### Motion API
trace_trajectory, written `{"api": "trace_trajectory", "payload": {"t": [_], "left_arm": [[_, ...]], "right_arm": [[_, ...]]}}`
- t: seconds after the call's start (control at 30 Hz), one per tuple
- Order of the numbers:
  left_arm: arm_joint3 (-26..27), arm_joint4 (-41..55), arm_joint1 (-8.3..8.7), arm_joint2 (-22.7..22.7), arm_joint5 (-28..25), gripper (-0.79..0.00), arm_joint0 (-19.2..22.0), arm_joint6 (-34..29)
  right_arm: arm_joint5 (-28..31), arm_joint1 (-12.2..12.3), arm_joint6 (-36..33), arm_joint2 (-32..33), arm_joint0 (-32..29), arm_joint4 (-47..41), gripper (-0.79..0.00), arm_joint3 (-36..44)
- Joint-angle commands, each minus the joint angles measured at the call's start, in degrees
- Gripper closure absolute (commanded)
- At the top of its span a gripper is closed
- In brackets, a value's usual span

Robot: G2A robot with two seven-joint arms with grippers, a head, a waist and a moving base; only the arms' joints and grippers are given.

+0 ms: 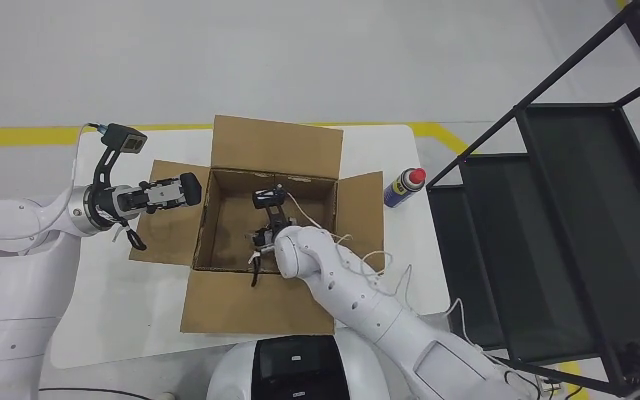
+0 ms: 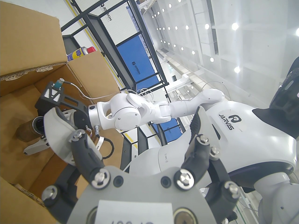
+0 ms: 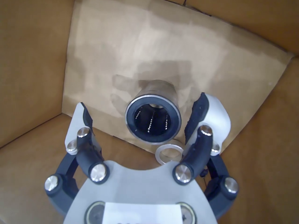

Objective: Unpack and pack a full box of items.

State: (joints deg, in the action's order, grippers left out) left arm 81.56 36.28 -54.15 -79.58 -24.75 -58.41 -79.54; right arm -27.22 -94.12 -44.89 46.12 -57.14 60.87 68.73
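Brown corrugated cardboard box [image 1: 270, 150] is showing a paler, blotchy floor. Silver metal cylinder [image 3: 153, 120] is presenting a black ring face with rows of glinting dots inside. Flat metal washer ring [image 3: 169, 154] is reading silver-grey. Blue-and-yellow spray can [image 1: 404, 187] is wearing a red cap. Right gripper [image 3: 143, 108] is showing white fingers [image 3: 218, 115] and black pads [image 3: 197, 110].

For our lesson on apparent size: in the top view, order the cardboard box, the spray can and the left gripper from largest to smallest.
1. The cardboard box, by far largest.
2. The left gripper; it may hang nearer the camera.
3. The spray can, smallest.
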Motion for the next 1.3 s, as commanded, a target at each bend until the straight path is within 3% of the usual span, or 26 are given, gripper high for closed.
{"api": "trace_trajectory", "payload": {"t": [0.0, 0.03, 0.47, 0.97, 1.27], "left_arm": [[0.0, 0.0, 0.0, 0.0, 0.0, -0.785, 0.0, 0.0], [0.0, 0.0, 0.0, 0.0, 0.0, -0.785, 0.0, 0.0], [0.0, 0.0, 0.0, 0.0, 0.0, -0.785, 0.0, 0.0], [0.0, 0.0, 0.0, 0.0, 0.0, -0.785, 0.0, 0.0], [0.0, 0.0, 0.0, 0.0, 0.0, -0.785, 0.0, 0.0]], "right_arm": [[-0.74, -0.38, -0.1, -0.25, 0.37, -0.8, -0.077, -0.6], [-0.77, -0.49, -0.05, -0.09, 0.33, -1.6, 0.0, -0.6], [-3.42, -0.41, -0.97, 0.73, -1.22, 0.98, 0.0, 3.58], [-4.94, 2.11, -3.18, 1.24, -13.18, 17.05, 0.0, 28.42], [-2.52, 2.65, -1.65, 3.57, -15.49, 18.23, 0.0, 31.5]]}}
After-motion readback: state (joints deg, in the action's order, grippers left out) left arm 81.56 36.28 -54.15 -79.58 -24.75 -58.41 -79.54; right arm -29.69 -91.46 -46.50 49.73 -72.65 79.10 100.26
